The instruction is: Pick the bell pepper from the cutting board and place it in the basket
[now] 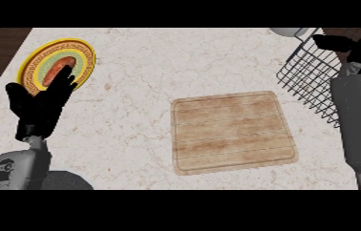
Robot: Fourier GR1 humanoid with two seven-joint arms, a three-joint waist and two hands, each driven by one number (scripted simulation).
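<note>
The left hand (38, 106) stands near the left edge of the view, fingers up and relaxed, holding nothing. Its fingertips overlap the lower rim of a round plate (42, 58) with yellow, red and green rings, which carries one reddish-brown piece of food (58, 70) that is partly hidden by the fingers and too small to name. The plate sits close to the counter's (141, 130) far left corner.

To the right of this hand, bare marbled counter runs across to a single wooden cutting board (234, 132), well apart from the hand and lying flat near the counter's near edge. Its top shows nothing on it.

Farther right, at the counter's right edge, one dark wire basket (310, 79) stands tilted in the view and is cut off by the frame. The right hand (333, 40) shows only as a black shape at the basket's upper rim, above the grey forearm that crosses the wire; whether its fingers are curled or straight cannot be told. The bell pepper is not visible anywhere; it may be hidden by this hand. A pale object (291, 31) peeks in at the far right.
</note>
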